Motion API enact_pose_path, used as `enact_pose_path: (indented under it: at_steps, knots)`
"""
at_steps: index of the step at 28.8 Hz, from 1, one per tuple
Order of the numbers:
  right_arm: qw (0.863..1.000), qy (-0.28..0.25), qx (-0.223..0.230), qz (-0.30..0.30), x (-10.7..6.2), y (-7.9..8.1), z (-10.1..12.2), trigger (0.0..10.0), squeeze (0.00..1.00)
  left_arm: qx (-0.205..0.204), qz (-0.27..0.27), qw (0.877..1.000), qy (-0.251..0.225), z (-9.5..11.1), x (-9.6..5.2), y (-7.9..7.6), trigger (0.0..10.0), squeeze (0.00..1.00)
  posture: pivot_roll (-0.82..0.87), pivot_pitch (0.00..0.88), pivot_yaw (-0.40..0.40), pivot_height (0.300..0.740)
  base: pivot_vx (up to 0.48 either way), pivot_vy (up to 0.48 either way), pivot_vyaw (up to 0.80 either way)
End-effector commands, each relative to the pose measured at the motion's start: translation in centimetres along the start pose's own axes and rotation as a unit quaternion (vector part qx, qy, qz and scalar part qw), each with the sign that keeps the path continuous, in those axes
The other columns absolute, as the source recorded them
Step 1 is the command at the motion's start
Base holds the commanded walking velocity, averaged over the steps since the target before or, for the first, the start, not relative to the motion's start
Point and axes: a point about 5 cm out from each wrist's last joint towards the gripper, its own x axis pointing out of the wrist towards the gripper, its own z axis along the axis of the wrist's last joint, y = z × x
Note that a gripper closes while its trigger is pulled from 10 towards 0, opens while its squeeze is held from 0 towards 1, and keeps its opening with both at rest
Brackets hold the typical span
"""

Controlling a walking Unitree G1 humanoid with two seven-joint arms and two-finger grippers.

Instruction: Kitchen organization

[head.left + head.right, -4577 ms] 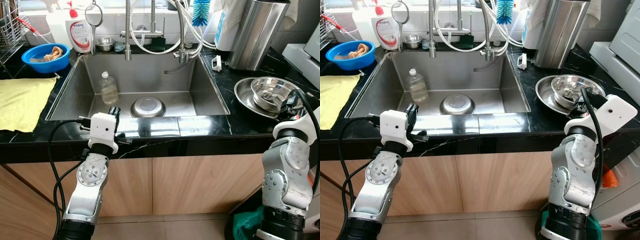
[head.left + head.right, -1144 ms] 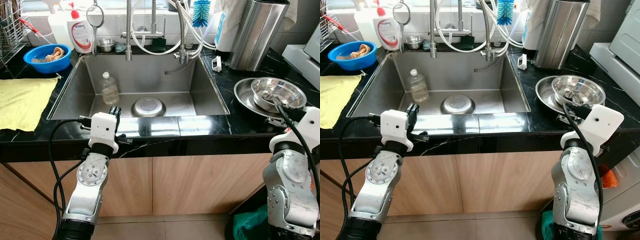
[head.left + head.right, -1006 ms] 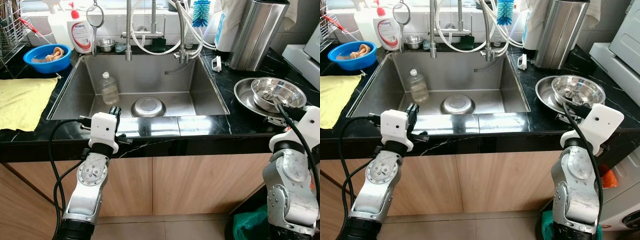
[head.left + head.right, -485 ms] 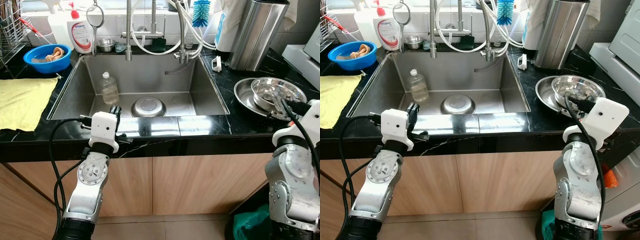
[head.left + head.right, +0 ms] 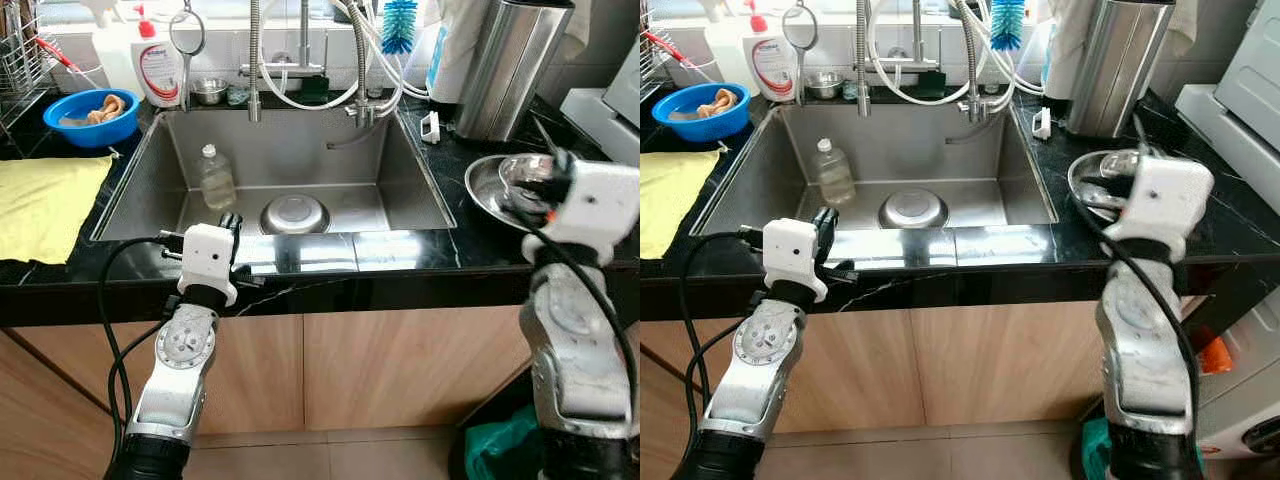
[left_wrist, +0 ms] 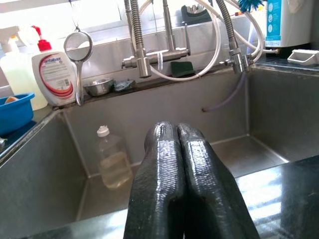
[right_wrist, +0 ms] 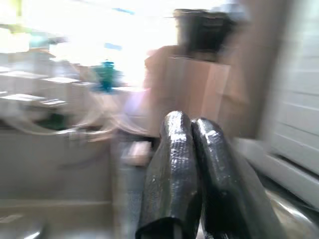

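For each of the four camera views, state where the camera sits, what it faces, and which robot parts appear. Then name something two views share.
Left eye, right eye: head, looking down at the sink; both arms show.
Left wrist: behind the shut left gripper, facing the plastic bottle and faucet.
Right wrist: blurred, behind the shut right gripper.
Shared: the bottle, in eye and left wrist views.

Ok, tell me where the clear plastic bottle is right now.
In the left eye view the clear plastic bottle stands upright in the sink, at its left rear, just left of the upturned steel bowl on the sink floor.
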Motion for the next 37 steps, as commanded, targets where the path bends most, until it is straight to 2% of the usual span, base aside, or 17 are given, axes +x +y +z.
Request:
enact_pose_path:
  at_steps: [1, 5, 6, 7, 10, 12, 14, 15, 19, 25, 26, 27, 28, 29, 30, 37]
  knots:
    - [0.997, 0.033, 0.002, 0.072, 0.5, 1.7, -0.9, 10.0, 0.00, 0.006, 0.005, 1.000, -0.003, 0.1, 0.2, 0.2, 10.0, 0.00, -0.15, 0.000, 0.004, 0.731, 0.000, 0.000, 0.00]
    - [0.992, 0.055, -0.002, 0.114, 1.4, 2.7, -1.5, 10.0, 0.00, 0.006, 0.006, 1.000, -0.004, 0.1, 0.3, 0.1, 10.0, 0.00, -0.14, 0.000, 0.001, 0.731, 0.000, 0.000, 0.00]
    - [0.987, 0.072, 0.014, 0.144, 2.0, 3.5, -1.7, 10.0, 0.00, 0.006, 0.007, 1.000, -0.005, 0.2, 0.4, 0.2, 10.0, 0.00, -0.14, 0.000, 0.001, 0.731, 0.000, 0.000, 0.00]
    - [0.987, 0.072, 0.014, 0.144, 2.0, 3.5, -1.7, 10.0, 0.00, 0.006, 0.007, 1.000, -0.005, 0.2, 0.4, 0.2, 10.0, 0.00, -0.14, 0.000, 0.001, 0.731, 0.000, 0.000, 0.00]
    - [0.978, 0.098, -0.001, 0.185, 3.3, 4.8, -2.3, 10.0, 0.00, 0.008, 0.009, 1.000, -0.005, 0.1, 0.4, 0.3, 10.0, 0.00, -0.14, 0.000, 0.000, 0.731, 0.000, 0.000, 0.00]
    - [0.972, 0.114, 0.029, 0.204, 4.5, 5.6, -2.7, 10.0, 0.00, 0.008, 0.012, 1.000, -0.005, 0.2, 0.4, 0.3, 10.0, 0.00, -0.13, 0.000, -0.002, 0.731, 0.000, 0.000, 0.00]
    - [0.969, 0.121, 0.043, 0.210, 4.7, 5.9, -3.1, 10.0, 0.00, 0.008, 0.013, 1.000, -0.005, 0.2, 0.3, 0.3, 10.0, 0.00, -0.12, 0.000, -0.009, 0.731, 0.000, 0.000, 0.00]
    - [0.964, 0.146, 0.054, 0.218, 4.9, 6.1, -3.9, 10.0, 0.00, 0.009, 0.014, 1.000, -0.005, 0.2, 0.2, 0.3, 10.0, 0.00, -0.12, 0.000, -0.010, 0.731, 0.000, 0.000, 0.00]
    - [0.962, 0.180, 0.066, 0.196, 5.5, 5.8, -5.5, 10.0, 0.00, 0.008, 0.017, 1.000, -0.004, 0.1, 0.2, 0.2, 10.0, 0.00, -0.11, 0.000, -0.018, 0.731, 0.000, 0.000, 0.00]
    - [0.963, 0.179, 0.086, 0.180, 6.2, 5.6, -5.4, 10.0, 0.00, 0.006, 0.020, 1.000, -0.005, 0.1, 0.1, 0.2, 10.0, 0.00, -0.11, 0.000, -0.022, 0.731, 0.000, 0.000, 0.00]
    - [0.964, 0.180, 0.086, 0.174, 6.3, 5.5, -5.5, 10.0, 0.03, 0.006, 0.020, 1.000, -0.004, 0.1, 0.1, 0.2, 10.0, 0.00, -0.11, 0.000, -0.022, 0.731, 0.000, 0.000, 0.00]
    - [0.965, 0.182, 0.087, 0.170, 6.3, 5.5, -5.7, 10.0, 0.35, 0.007, 0.020, 1.000, -0.004, 0.1, 0.1, 0.2, 10.0, 0.00, -0.11, 0.000, -0.022, 0.731, 0.000, 0.000, 0.00]
    - [0.965, 0.185, 0.090, 0.166, 6.3, 5.4, -6.0, 10.0, 0.82, 0.006, 0.021, 1.000, -0.004, 0.1, 0.1, 0.2, 10.0, 0.00, -0.11, 0.000, -0.023, 0.731, 0.000, 0.000, 0.00]
    - [0.965, 0.185, 0.090, 0.166, 6.3, 5.4, -6.0, 10.0, 0.82, 0.006, 0.021, 1.000, -0.004, 0.1, 0.1, 0.2, 10.0, 0.00, -0.11, 0.000, -0.023, 0.731, 0.000, 0.000, 0.00]
    - [0.964, 0.187, 0.090, 0.166, 6.3, 5.4, -6.2, 10.0, 0.98, 0.006, 0.021, 1.000, -0.004, 0.1, 0.1, 0.2, 10.0, 0.00, -0.10, 0.000, -0.025, 0.731, 0.000, 0.000, 0.00]
    - [0.965, 0.187, 0.091, 0.161, 6.1, 5.4, -6.4, 10.0, 1.00, 0.005, 0.020, 1.000, -0.002, -0.1, -0.2, 0.0, 10.0, 0.00, -0.11, 0.000, -0.027, 0.731, 0.000, 0.000, 0.00]
